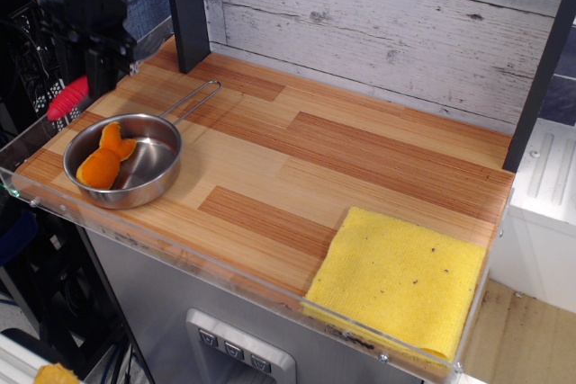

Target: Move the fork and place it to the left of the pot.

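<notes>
One item held | black fingers (97, 78) closed on ribbed red-handled fork (68, 97), tines blurred | round shiny steel pot (123, 159) below-right of fingers on wooden bench (360, 159) | risk: release beyond clear bench-edge wall (36, 132) drops fork off bench.

The robot's body shows only at the upper left of the frame, as a black gripper (94, 65) assembly. It is matte black throughout, built of blocky, squared-off sections stacked one above another, with a wider housing near the top and a narrower dark part below it. A thin black cable loops out beside the upper housing. A few small pale spots on its side may be screws or fittings; they are too small to tell.
</notes>
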Available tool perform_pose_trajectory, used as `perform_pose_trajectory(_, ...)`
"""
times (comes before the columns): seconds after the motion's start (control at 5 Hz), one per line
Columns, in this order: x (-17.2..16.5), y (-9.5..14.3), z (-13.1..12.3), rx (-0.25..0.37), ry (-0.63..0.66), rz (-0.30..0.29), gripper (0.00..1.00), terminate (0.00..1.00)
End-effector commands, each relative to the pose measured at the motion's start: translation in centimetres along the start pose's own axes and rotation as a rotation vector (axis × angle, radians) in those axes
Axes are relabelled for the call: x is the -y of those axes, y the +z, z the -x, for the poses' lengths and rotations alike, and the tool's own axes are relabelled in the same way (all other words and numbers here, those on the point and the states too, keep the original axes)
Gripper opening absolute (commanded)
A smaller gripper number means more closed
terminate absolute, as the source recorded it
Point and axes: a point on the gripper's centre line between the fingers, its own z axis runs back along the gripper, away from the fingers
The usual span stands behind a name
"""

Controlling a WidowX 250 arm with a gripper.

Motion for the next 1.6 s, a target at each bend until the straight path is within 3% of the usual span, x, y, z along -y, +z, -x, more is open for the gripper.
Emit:
perform_pose_trajectory(0.0, -1.4, -0.7, -0.2, -0.029, 0.012, -0.01, 0.0, 0.0)
perform_pose_trajectory(0.2, -1.5, -0.6, -0.1, -0.033, 0.001, -0.002, 1.0, 0.0)
perform_pose_trajectory(0.6, -0.5, 1.9, 0.7, 0.027, 0.013, -0.03, 1.0, 0.0)
perform_pose_trajectory(0.8, 1.4, 6.3, 1.8, 0.152, 0.051, -0.014, 1.0, 0.0)
perform_pose_trajectory(1.0, 3.8, 10.3, 3.5, 0.267, 0.078, 0.035, 1.0, 0.0)
perform_pose_trajectory(1.2, 5.8, 11.5, 3.9, 0.319, 0.043, 0.094, 1.0, 0.0)
perform_pose_trajectory(1.4, 7.2, 11.1, 3.1, 0.294, 0.023, 0.142, 1.0, 0.0)
